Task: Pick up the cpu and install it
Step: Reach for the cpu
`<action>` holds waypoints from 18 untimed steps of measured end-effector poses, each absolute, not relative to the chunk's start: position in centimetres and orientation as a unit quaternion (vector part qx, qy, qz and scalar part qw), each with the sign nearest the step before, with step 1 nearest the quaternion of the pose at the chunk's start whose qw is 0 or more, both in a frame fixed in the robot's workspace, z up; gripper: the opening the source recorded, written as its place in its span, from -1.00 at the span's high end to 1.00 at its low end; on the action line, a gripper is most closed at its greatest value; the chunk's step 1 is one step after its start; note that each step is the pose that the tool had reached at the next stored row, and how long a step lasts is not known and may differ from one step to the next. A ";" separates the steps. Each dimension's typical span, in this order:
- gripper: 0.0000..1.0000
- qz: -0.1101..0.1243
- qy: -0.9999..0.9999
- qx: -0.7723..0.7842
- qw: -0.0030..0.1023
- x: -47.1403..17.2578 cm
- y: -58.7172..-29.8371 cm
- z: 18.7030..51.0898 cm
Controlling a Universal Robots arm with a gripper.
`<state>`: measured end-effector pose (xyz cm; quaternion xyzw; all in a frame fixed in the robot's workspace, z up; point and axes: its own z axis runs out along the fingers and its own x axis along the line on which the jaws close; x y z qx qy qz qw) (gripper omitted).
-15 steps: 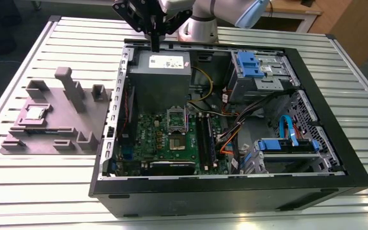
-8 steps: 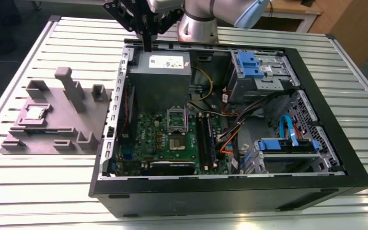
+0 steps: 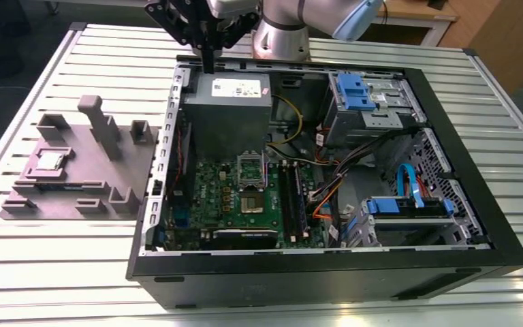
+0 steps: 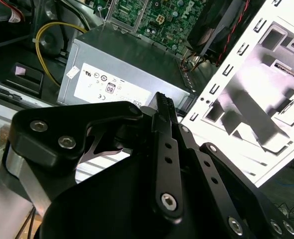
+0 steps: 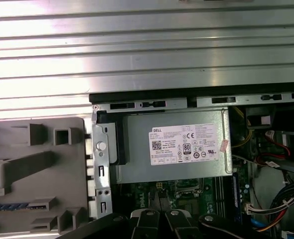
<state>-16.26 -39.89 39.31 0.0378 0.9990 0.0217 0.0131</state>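
tool (image 3: 209,66) closed above case (image 3: 334,276) edge; cpu (image 3: 51,161) well apart.

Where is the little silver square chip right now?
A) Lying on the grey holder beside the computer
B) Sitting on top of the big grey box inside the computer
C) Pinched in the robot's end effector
A: in the exterior view the cpu lies on the grey holder, to the exterior view's left of the computer case, while the end effector hangs above the power supply.
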 end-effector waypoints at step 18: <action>0.80 0.022 0.999 0.038 0.013 -17.1 -39.9 39.3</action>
